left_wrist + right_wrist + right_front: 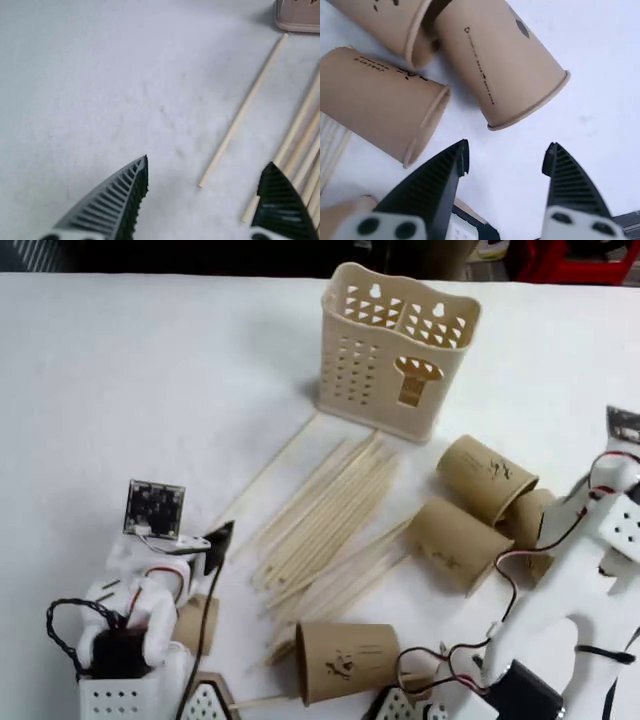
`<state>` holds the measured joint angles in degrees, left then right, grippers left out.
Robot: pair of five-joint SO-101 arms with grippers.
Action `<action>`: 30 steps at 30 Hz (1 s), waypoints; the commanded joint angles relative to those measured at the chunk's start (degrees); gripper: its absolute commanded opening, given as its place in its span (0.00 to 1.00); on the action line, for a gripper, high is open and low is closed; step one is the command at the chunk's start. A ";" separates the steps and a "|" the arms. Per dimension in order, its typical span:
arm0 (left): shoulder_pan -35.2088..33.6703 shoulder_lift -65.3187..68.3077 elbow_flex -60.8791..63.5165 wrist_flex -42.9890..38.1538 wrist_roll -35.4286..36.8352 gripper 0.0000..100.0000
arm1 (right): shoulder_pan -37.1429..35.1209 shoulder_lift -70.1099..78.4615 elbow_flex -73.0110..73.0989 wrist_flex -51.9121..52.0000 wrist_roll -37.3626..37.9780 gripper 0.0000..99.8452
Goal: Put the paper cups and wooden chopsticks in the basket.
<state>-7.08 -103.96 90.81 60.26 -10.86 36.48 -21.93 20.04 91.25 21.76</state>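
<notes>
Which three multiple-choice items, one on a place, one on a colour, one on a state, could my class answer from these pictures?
1. Where do the wooden chopsticks lie? A. On the table near the basket. B. Inside the basket. C. Inside a cup.
2. What colour are the paper cups? A. Blue. B. Brown. C. Green.
3. How is the left gripper? A. Shut on a chopstick. B. Shut on a cup. C. Open.
Answers: A, they lie loose on the tabletop; B, the cups' sides are brown; C, its jaws stand wide apart.
</notes>
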 commanded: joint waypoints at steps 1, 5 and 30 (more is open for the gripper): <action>-0.40 -0.57 -0.44 -1.41 -0.70 0.35 | 1.71 -2.15 4.13 -5.14 -0.26 0.25; -0.40 -0.57 -0.44 -1.41 -0.70 0.35 | 0.31 -1.89 10.99 -12.88 -0.70 0.25; -0.40 -0.57 -0.44 -1.41 -0.70 0.35 | 2.07 -2.42 17.93 -29.14 9.05 0.02</action>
<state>-7.08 -103.96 90.81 60.26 -10.86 37.71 -21.93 40.97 62.86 28.09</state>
